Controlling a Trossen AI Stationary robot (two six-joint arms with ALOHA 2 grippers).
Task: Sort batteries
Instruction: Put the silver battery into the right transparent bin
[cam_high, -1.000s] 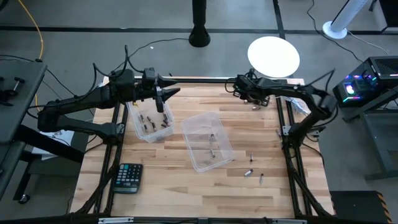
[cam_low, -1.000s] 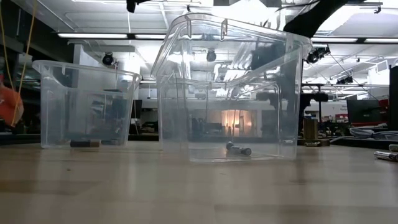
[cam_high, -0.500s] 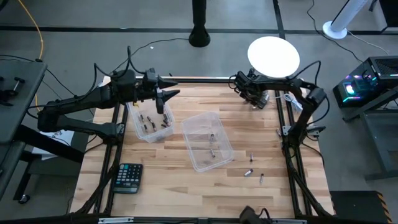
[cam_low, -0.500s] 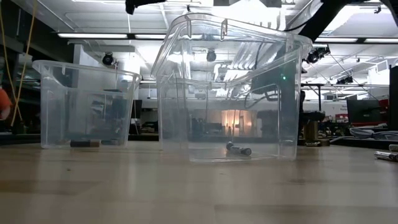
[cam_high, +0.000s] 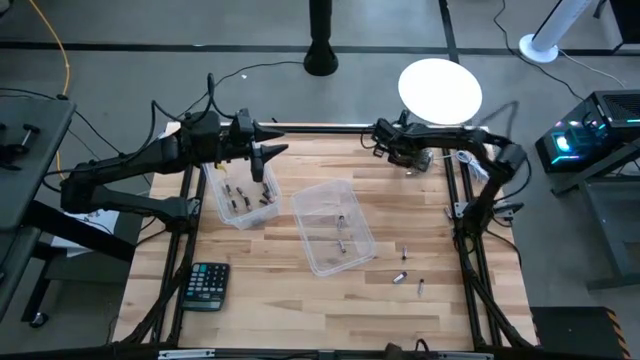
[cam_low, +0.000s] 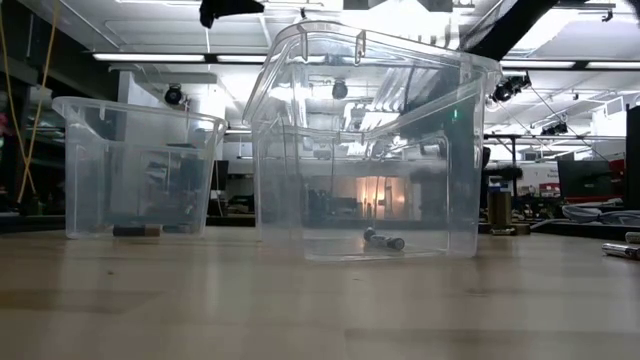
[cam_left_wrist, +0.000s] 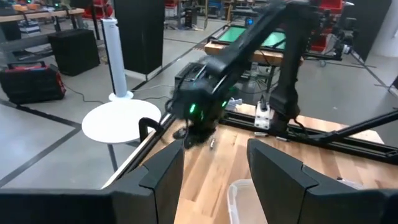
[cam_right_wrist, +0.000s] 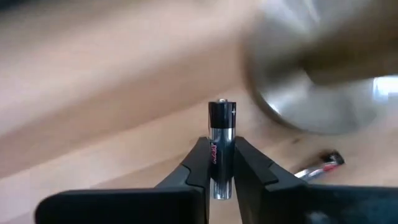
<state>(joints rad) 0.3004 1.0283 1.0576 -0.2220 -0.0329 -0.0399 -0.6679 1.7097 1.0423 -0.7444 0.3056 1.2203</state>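
Wooden tabletop at its far right corner: the right gripper pinches a black-and-silver battery mid-body beside a silver knob; light, rigid, slick, so keep clamping across its barrel. Its red lettering is unreadable. The left gripper hangs open above the left bin

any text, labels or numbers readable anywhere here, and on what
None can be read.
Battery held in the right gripper: small red print on its casing, too blurred to read.
Calculator: keys and display too small to read.
Left gripper open, no markings.
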